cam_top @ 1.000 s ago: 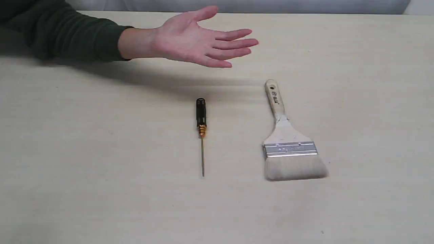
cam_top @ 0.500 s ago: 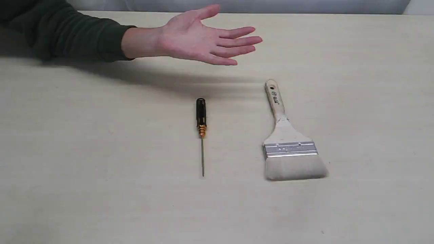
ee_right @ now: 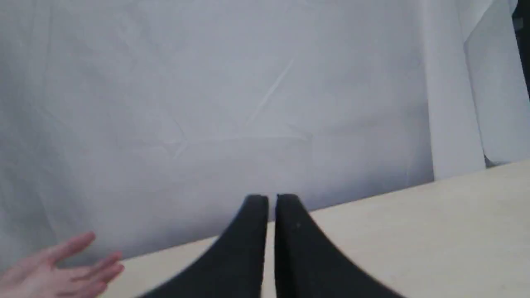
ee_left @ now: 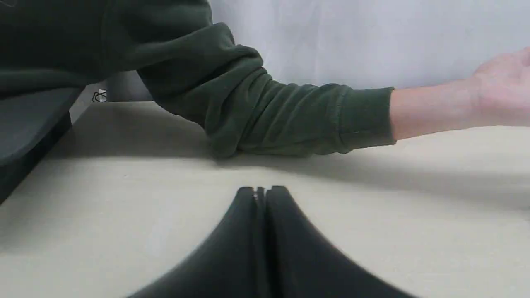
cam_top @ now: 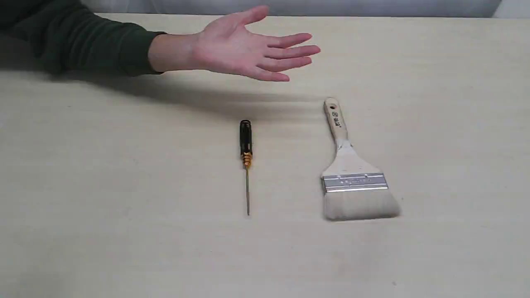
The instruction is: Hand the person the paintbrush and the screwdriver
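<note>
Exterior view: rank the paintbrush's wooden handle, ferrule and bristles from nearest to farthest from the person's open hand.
1. wooden handle, the end pointing toward the hand
2. ferrule, mid-brush
3. bristles, the end away from the hand

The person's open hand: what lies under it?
Only bare table in its shadow shows under the hand. The screwdriver and paintbrush lie clear of it, nearer the camera. Table directly behind the palm is hidden.
</note>
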{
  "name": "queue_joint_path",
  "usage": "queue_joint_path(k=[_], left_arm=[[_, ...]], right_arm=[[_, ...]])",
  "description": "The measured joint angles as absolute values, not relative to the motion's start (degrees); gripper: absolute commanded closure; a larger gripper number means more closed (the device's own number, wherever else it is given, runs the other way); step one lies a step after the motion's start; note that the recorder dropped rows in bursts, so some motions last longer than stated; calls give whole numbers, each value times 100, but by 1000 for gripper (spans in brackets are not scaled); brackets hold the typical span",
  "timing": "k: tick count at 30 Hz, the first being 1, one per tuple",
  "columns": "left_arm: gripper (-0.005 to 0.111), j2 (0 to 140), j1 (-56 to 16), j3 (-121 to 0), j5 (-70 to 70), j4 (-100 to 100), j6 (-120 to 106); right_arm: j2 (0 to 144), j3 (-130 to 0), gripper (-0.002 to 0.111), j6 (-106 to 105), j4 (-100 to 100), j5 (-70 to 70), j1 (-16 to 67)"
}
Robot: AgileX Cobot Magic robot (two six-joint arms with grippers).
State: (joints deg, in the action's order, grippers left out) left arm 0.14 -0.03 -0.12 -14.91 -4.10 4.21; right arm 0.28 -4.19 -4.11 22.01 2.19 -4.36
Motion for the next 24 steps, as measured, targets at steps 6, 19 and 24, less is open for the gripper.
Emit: queue_joint_path(k=[6,19,24], left_arm=[[107,14,-3,-12,-1491,-410,421],[107,14,-3,-12,-1491,-410,421],[107,14,-3,-12,-1491,-410,421]], right_arm=[[456,-1387,104,-297,2226,559,-436],[3512,-3766,104,-2707,3941,2254,-436],[4951,-4525,104,-3908,5109,3008,-436]])
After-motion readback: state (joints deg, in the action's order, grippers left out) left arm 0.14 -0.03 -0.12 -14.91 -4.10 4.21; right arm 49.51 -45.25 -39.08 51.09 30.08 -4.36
